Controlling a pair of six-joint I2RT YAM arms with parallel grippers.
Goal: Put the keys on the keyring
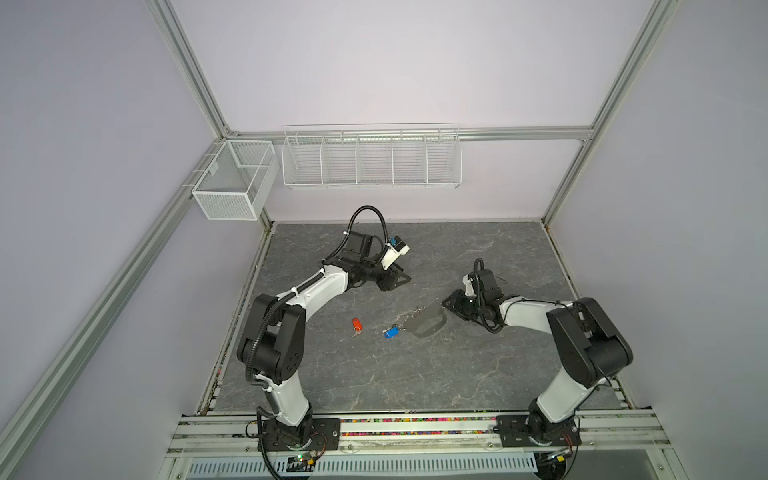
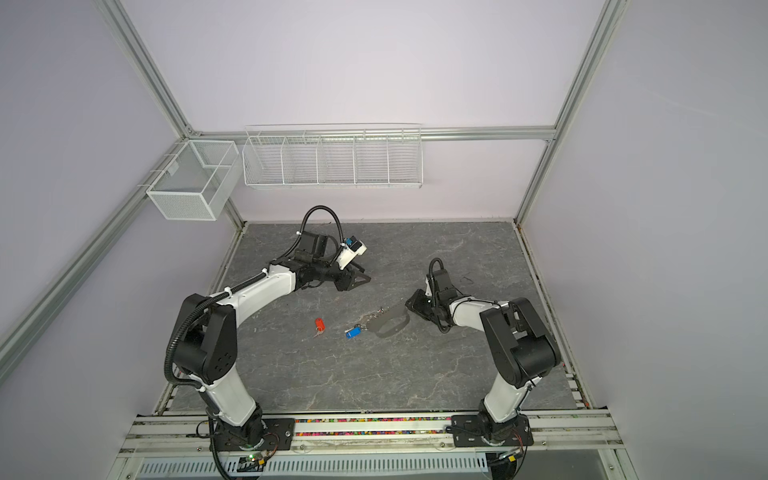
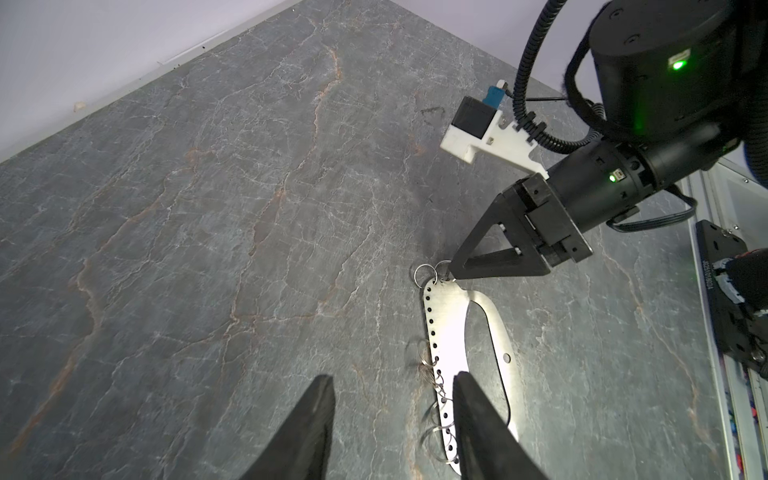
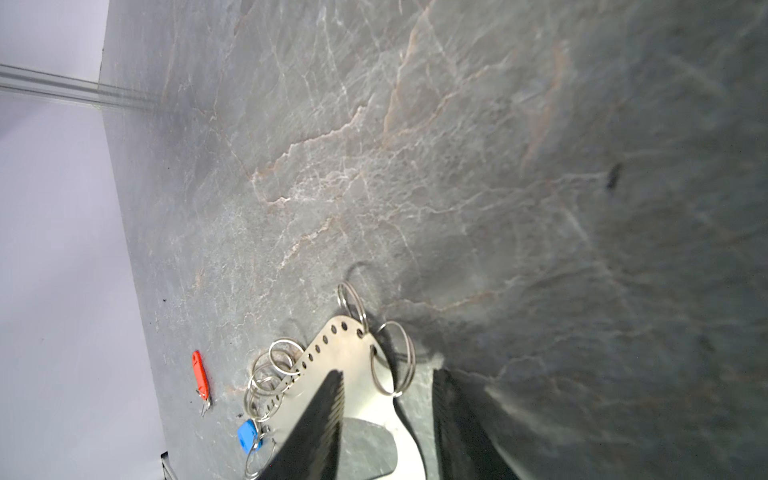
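Now | right gripper (image 4: pixel 388 372) straddles keyring (image 1: pixel 433 311) end, right of centre in both top views; clamp unclear | left gripper (image 3: pixel 393 377) released, empty | blue key (image 1: pixel 390 332) beside keyring, red key (image 1: pixel 356 325) further left | tip: pinch plate firmly, rings toward left gripper.

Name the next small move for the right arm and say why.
Probably close the right gripper on the end of the keyring. Its jaws straddle that end with a gap showing, so no firm grip is evident. The left gripper hangs open, apart from it, and the orange-tagged key lies loose on the table.
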